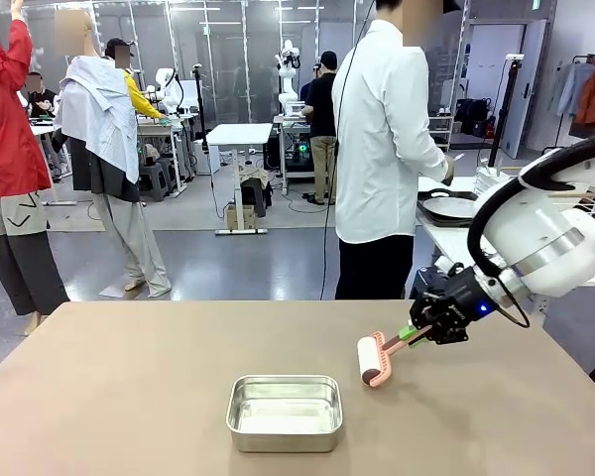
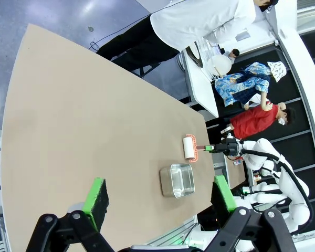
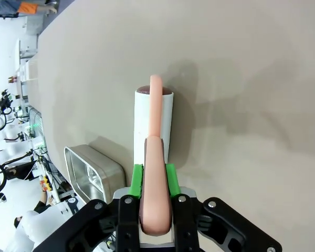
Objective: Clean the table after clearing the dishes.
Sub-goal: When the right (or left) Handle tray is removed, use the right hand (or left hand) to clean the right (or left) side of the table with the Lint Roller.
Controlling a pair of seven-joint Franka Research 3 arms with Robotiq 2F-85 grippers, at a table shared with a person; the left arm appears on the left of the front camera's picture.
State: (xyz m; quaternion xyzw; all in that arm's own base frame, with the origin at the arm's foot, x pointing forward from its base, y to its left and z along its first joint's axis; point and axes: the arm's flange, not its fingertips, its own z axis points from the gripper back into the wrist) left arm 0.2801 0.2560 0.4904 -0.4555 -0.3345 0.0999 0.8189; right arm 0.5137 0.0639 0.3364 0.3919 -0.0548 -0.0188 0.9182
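Gripped lint roller by its pink handle in right end effector, angled down from right edge of table; rested roller on table near steel pan; held left end effector wide apart above table

White, rounded right arm looped by a thick black cable; black right gripper (green pads, small blue light behind).

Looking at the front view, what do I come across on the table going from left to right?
pan → lint roller → right gripper, shut on the roller's handle
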